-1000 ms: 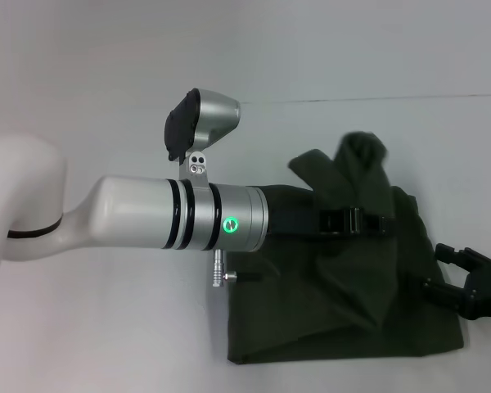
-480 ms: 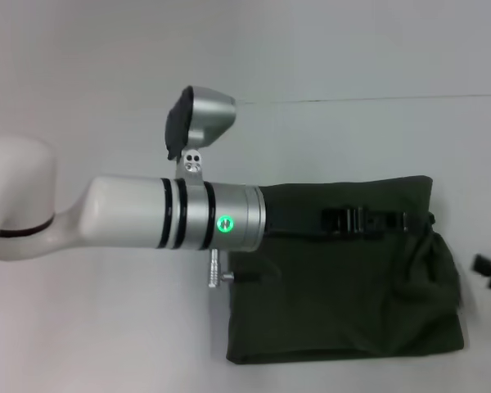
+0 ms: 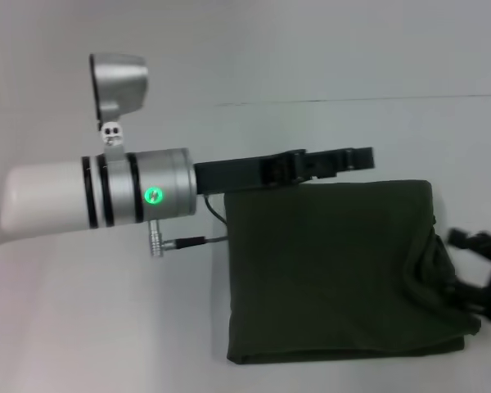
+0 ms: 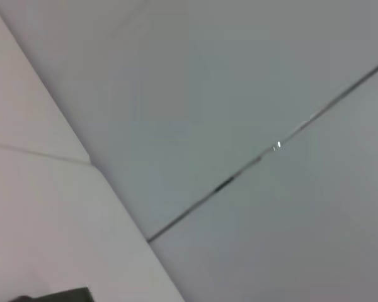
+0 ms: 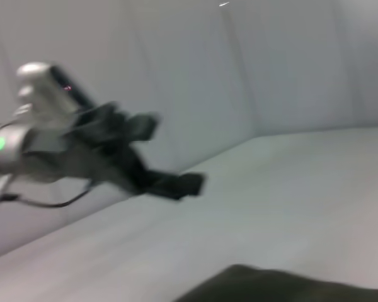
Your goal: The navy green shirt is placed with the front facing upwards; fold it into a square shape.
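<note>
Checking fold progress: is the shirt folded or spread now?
Folded. The shirt lies as a compact, roughly square block, no sleeves or lettering showing; its right edge is bunched.

Looks like a robotics lab setup to me: plain white tabletop (image 3: pixel 106 327), bare pale wall (image 3: pixel 311 41) behind it, no furniture or home stuff, just the robot's arm (image 3: pixel 90 196).

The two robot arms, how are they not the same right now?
The left gripper is held just past the far edge of the navy green shirt, while the right gripper sits at the shirt's right edge. The left arm shows nearly whole, silver with a green light; of the right arm only the black gripper peeks in. Neither one is holding the shirt, which lies folded on the table.
</note>
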